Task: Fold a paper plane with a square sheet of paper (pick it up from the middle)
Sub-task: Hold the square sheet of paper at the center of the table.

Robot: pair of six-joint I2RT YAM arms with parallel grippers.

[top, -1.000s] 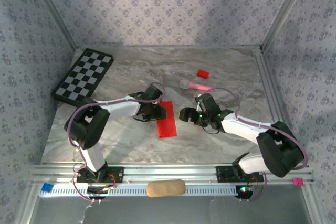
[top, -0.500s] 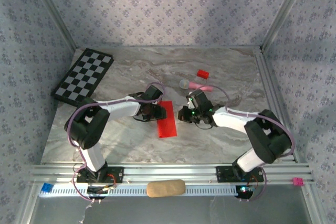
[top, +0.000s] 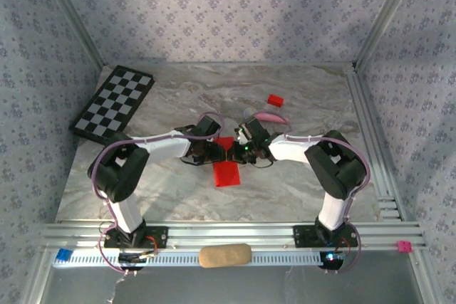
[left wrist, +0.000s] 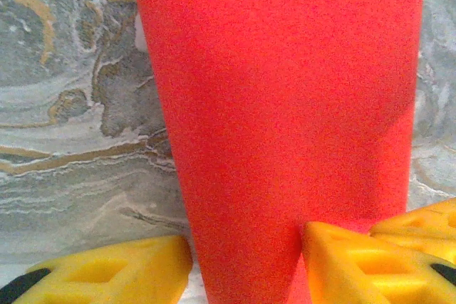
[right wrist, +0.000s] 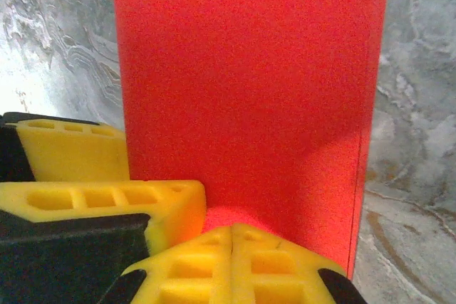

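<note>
Right gripper (top: 239, 149) swung left across the worktop (top: 306, 183) to the red paper sheet (top: 228, 174), now clenched tight at its far end, left gripper (top: 214, 152) jaws half-parted astride it, sheet still a rectangle, plain bright red, mid-worktop.

I'm driving a lab test cell, not a lived-in room. The walls (top: 228, 12) are flat panels papered in a repeating floral print, closing off nine, twelve and three o'clock. Bare aluminium posts (top: 71, 16) run up the corners. The table (top: 306, 197) has a marble-look top. At six o'clock a slotted aluminium rail (top: 235, 233) carries both arm bases (top: 132, 243), bolted down with purple cabling (top: 100, 190) looped loose. The props are test-bench odds and ends: a checkerboard (top: 114, 102) at ten o'clock, a small red block (top: 275, 100) at one o'clock, and a blue brick (top: 64, 255) and a pink brick (top: 404, 247) at the ends of the rail.
</note>
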